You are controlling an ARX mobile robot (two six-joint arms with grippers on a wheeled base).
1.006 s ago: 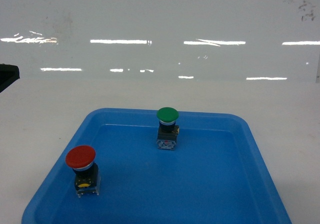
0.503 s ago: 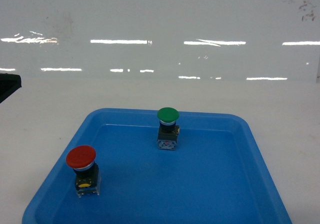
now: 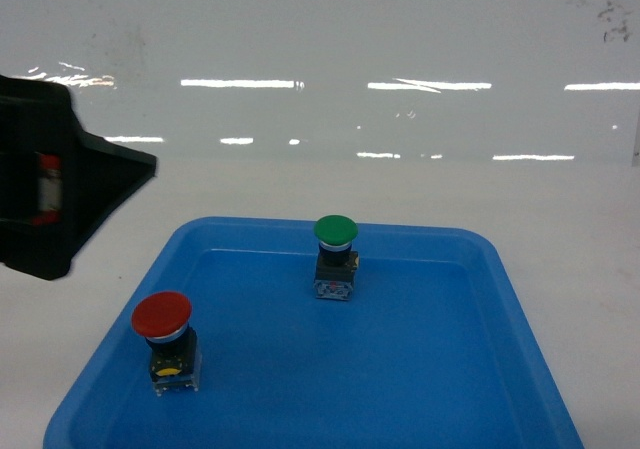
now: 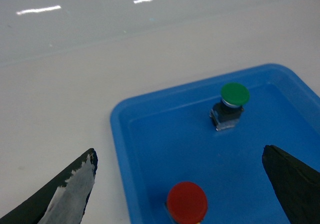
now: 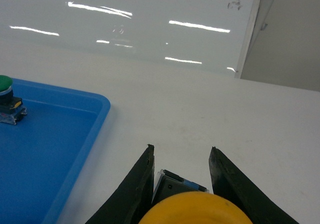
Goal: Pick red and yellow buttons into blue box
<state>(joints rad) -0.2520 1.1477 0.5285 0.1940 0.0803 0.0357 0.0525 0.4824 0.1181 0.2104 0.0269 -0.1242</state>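
A shallow blue box sits on the white worktop, its near edge cut off by the bottom of the head view. Inside it the red button stands upright near the left wall, with a yellow mark on the front of its dark block base. The green button stands upright further back, close to the far wall, well apart from the red one.

The left gripper hangs above the box's left part. In its wrist view only the tips of its two dark fingers show at the lower corners, set wide apart with nothing between them; the left tip carries a pale worn patch. The red button lies between them at the bottom edge, its base cut off. In the head view this arm shows only as a large black shape at the left edge, partly out of frame, and its fingertips cannot be made out there.

The right gripper does not appear in the head view. Its wrist view shows both black fingers closed in on the yellow button, whose domed cap fills the bottom edge and is cut off, with a part of its block base visible between the fingers. It is over bare worktop to the right of the box's rim; whether the button rests on the surface or is lifted cannot be told.
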